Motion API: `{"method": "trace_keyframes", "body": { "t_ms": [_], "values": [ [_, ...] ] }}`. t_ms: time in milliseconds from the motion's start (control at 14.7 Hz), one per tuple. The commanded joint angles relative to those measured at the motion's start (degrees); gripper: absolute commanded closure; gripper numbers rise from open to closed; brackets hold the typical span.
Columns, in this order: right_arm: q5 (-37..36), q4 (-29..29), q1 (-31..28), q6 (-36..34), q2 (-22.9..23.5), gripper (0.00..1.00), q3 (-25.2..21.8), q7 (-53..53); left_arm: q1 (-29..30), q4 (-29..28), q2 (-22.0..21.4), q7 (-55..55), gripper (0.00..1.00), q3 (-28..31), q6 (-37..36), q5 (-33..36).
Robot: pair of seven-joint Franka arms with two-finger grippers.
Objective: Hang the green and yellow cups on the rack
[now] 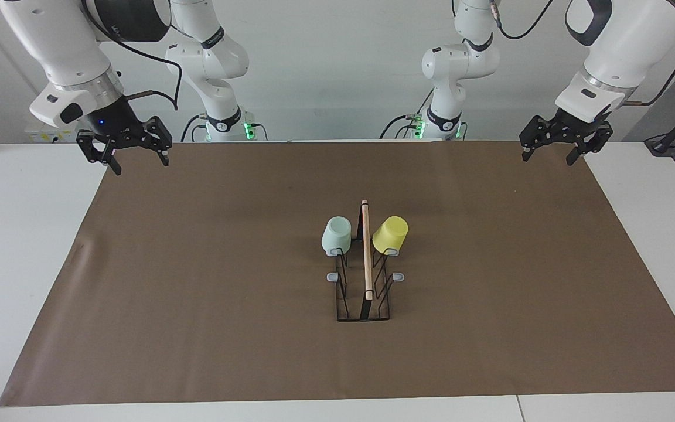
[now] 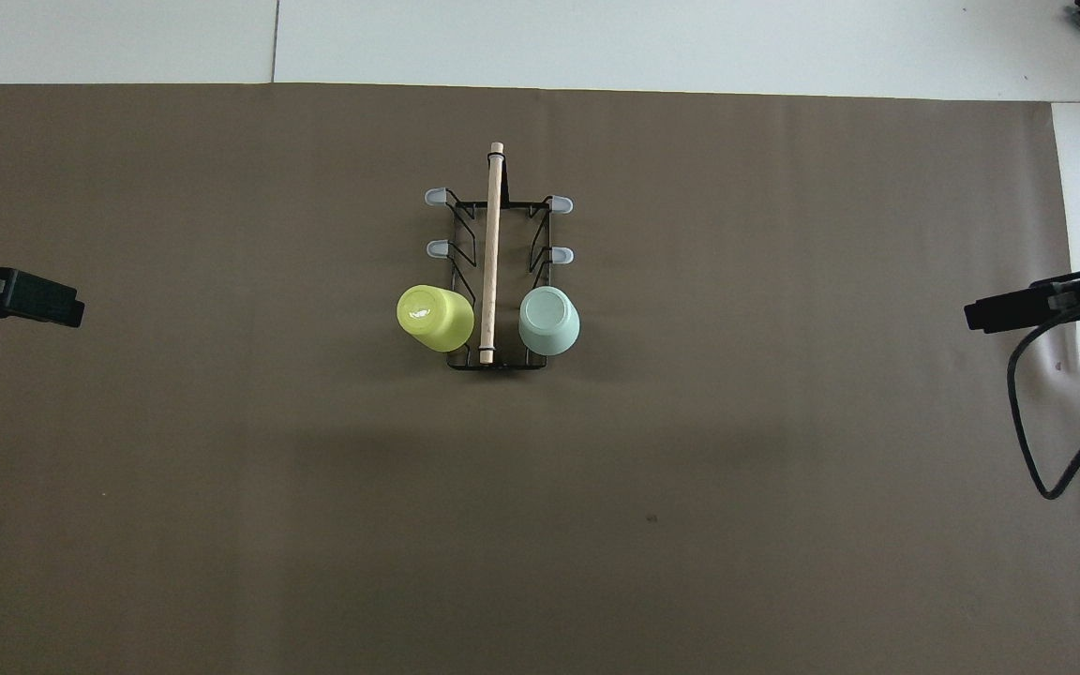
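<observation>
Facing view, left pincer (image 1: 550, 155) raised, right pincer (image 1: 136, 161) raised (both gaping, empty)

- We see a white table (image 1: 21, 246) carrying the whole scene, its bare top showing at both arms' ends and along the edge farthest from the robots.
- We have a large brown mat (image 1: 197, 305) lying flat on it, covering most of the top, with a slight wrinkle toward the right arm's end.
- We find the rack (image 1: 364, 293) standing on the mat near its middle, its black wire base touching the brown sheet, its wooden rod running away from the robots.
- We spot a small dark speck (image 2: 652, 517) on the mat, nearer to the robots than the rack.
</observation>
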Motion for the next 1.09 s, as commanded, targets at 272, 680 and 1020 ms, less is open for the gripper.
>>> {"method": "trace_keyframes", "body": {
  "t_ms": [272,680,1020],
  "values": [
    [-0.7,0.4,-0.5,-0.8,-0.2,0.0,0.6,1.0,-0.9,0.2,-1.4,0.7,0.0,1.1,-1.1,-0.9],
    [-0.7,0.6,-0.4,-2.1,-0.8,0.0,0.6,1.0,-3.8,-0.2,-1.7,-0.3,0.0,2.5,-0.8,-0.8],
    [-0.7,0.6,-0.4,-2.1,-0.8,0.0,0.6,1.0,-3.6,-0.2,-1.7,-0.2,0.0,2.5,-1.3,-0.7]
  ]
}}
